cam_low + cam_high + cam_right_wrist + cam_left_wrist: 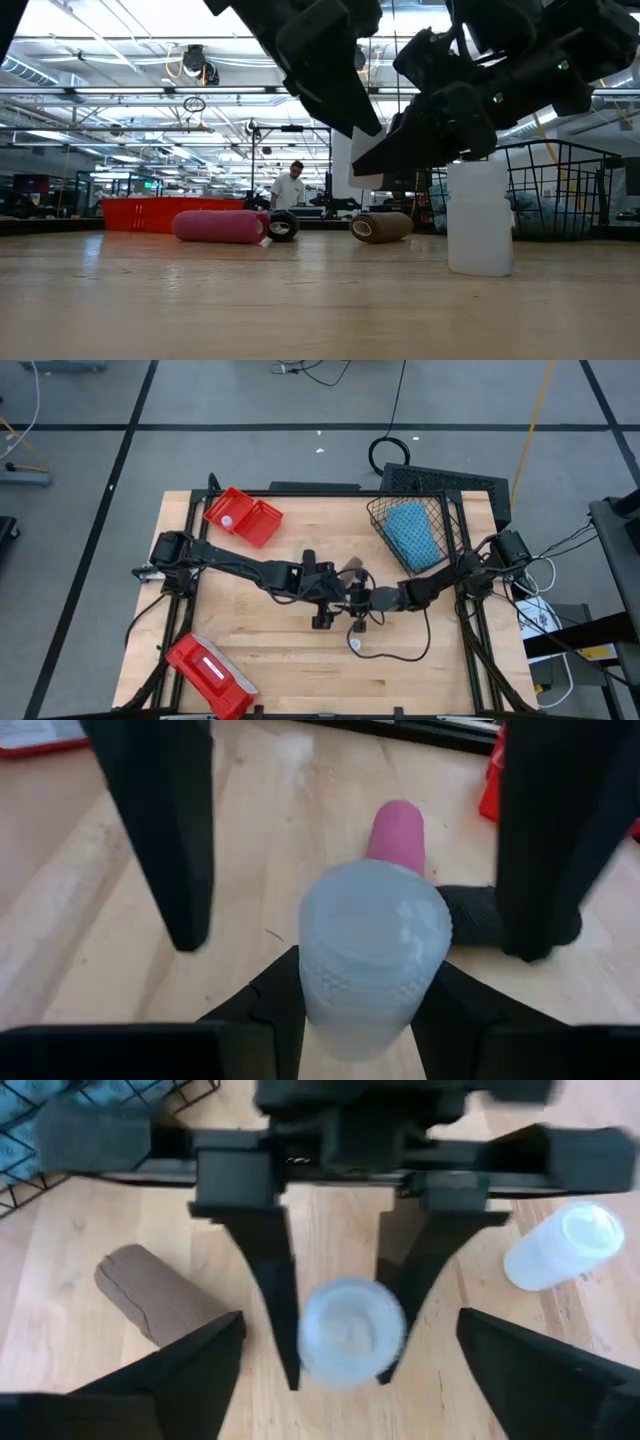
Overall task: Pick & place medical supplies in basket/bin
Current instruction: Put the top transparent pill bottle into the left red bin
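My right gripper (365, 982) is shut on a small white bottle (372, 945) above the middle of the table. My left gripper (350, 1325) is open and faces it, with one finger (165, 830) on either side of the bottle, apart from it. A second white bottle (480, 220) stands upright on the table close by. A third one (227, 520) lies in the red two-compartment bin (243, 515). The pink roll (220, 225), black roll (283, 225) and brown roll (380, 227) lie on the table. The blue cloth pad (410, 532) lies in the black wire basket (440, 510). My right gripper pinches the white bottle by its sides (350, 1330) between its two fingers (275, 1280). The bottle is lifted clear of the table, and its rounded end (372, 910) sticks out past the fingertips toward my left gripper.
A flat red case with a white label (210, 670) lies at the table's near left corner. The basket stands at the far right, the red bin at the far left. A cable (400, 652) trails over the wood near the standing bottle. A person (291, 188) stands far off in the room.
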